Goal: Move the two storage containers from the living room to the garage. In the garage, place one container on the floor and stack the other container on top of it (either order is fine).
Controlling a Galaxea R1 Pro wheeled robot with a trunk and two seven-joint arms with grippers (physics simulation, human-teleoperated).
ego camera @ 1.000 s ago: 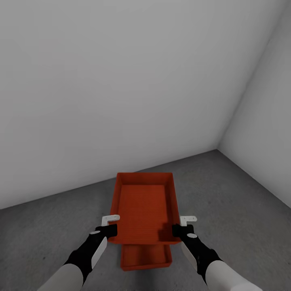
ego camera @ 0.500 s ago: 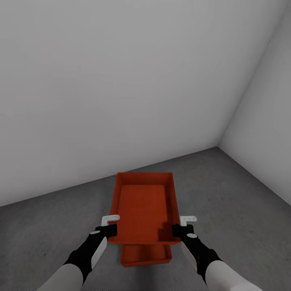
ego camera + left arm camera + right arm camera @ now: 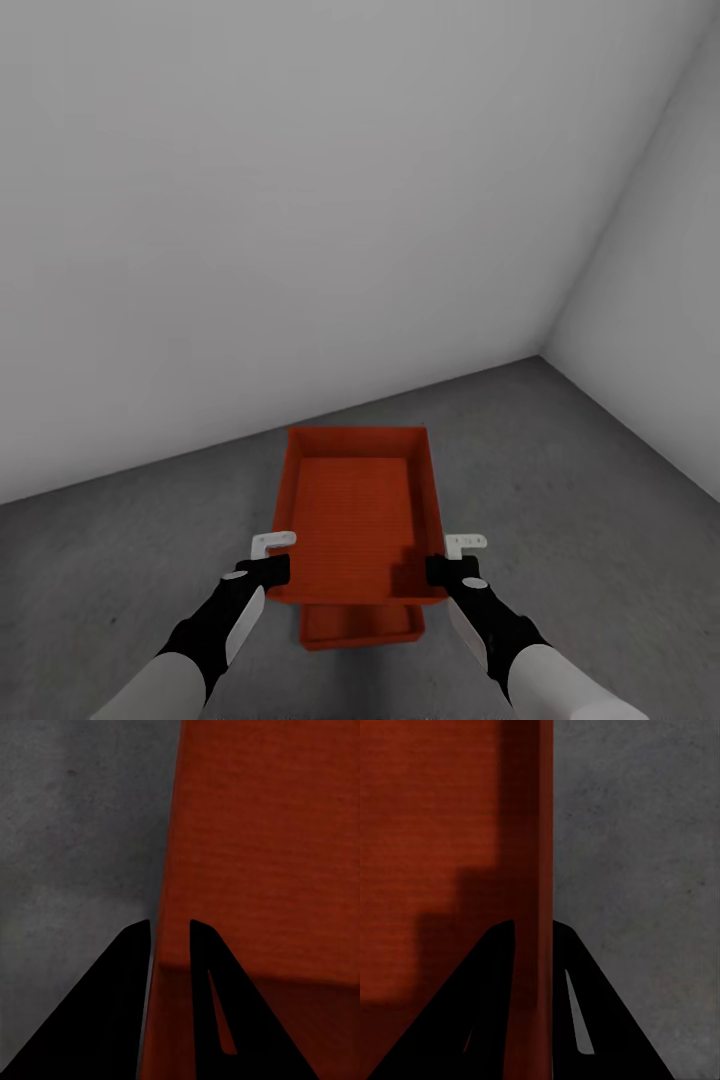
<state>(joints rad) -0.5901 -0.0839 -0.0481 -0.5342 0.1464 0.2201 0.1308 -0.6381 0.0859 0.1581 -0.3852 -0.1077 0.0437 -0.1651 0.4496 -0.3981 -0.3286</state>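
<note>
- Plain white-grey walls (image 3: 300,200) meet at a corner, and below them lies the floor (image 3: 560,480), a mottled dark grey concrete surface.
- An orange-red upper container (image 3: 357,510) is held above the floor between the two arms, lidless, its ribbed bottom facing up to the head camera.
- The left gripper (image 3: 268,570) pinches the container's left side wall near the near corner; in the left wrist view its fingers (image 3: 120,1005) are closed on that thin wall, one finger outside over the concrete and one inside over the ribbed bottom.
- The right gripper (image 3: 446,570) grips the right side wall in the same way; in the right wrist view its fingers (image 3: 487,1012) straddle the upright wall, one on each face.
- A second, lower container (image 3: 362,627) lies on the floor directly beneath the held one, only its near end showing past the upper bin's near wall, between the two sets of fingers.
- Whether the upper container touches the lower one cannot be told.
</note>
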